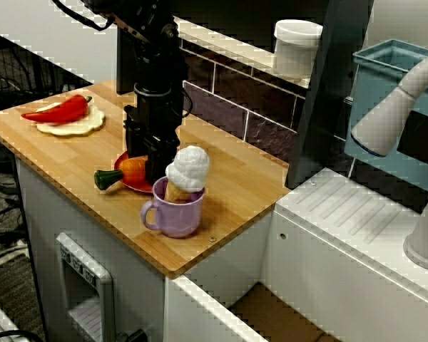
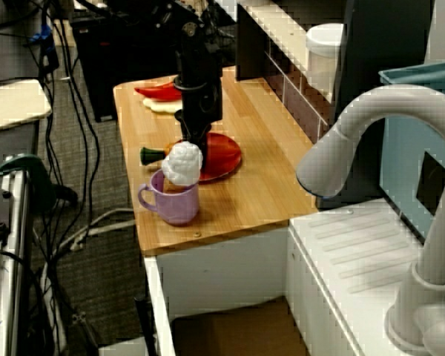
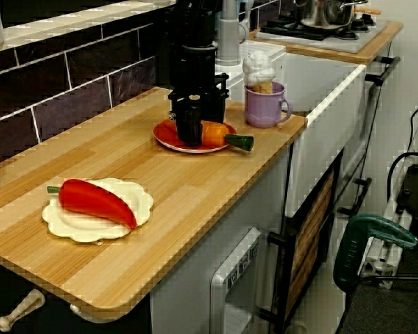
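Note:
My black gripper [image 1: 151, 167] [image 2: 195, 141] [image 3: 191, 136] points straight down onto a red plate [image 1: 132, 187] [image 2: 222, 156] [image 3: 168, 132] in the middle of the wooden counter. Its fingers stand at the body of a carrot [image 1: 132, 171] [image 3: 212, 132] lying on that plate. The carrot's green top [image 1: 107, 179] [image 3: 240, 142] sticks out over the rim toward the counter's front edge. The black fingers hide the gap, so their hold on the carrot is unclear. Just beside the plate stands a purple mug [image 1: 175, 214] [image 2: 174, 204] [image 3: 263, 108] holding a white ice cream cone [image 1: 189, 167] [image 3: 258, 68].
A red pepper [image 1: 60, 110] [image 3: 94, 202] lies on a cream plate [image 1: 75, 125] [image 3: 136, 202] at the counter's far end. A dark tiled wall with a ledge and white jar [image 1: 297, 46] runs behind. A white sink unit with a faucet [image 1: 392, 107] adjoins the mug end.

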Controlling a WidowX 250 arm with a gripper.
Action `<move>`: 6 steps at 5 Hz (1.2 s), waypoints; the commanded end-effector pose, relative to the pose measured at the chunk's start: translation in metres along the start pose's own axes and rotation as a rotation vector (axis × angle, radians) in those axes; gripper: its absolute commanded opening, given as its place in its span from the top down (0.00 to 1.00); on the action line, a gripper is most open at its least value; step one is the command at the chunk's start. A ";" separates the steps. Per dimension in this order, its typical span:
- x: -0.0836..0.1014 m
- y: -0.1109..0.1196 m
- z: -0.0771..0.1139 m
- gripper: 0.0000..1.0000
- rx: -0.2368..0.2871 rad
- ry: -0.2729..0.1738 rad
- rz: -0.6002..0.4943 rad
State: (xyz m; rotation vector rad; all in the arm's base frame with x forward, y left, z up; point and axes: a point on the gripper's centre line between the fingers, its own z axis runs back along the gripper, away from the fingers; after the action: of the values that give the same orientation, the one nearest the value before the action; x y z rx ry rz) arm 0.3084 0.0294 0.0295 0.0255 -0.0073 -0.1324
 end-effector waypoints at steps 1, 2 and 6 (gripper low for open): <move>0.009 0.029 0.061 1.00 -0.011 -0.093 0.037; 0.002 0.057 0.087 1.00 -0.054 -0.118 0.056; -0.026 0.123 0.059 1.00 0.130 -0.238 -0.044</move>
State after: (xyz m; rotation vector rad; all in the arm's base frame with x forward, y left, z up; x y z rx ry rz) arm 0.2970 0.1471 0.0702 0.1016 -0.2011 -0.1758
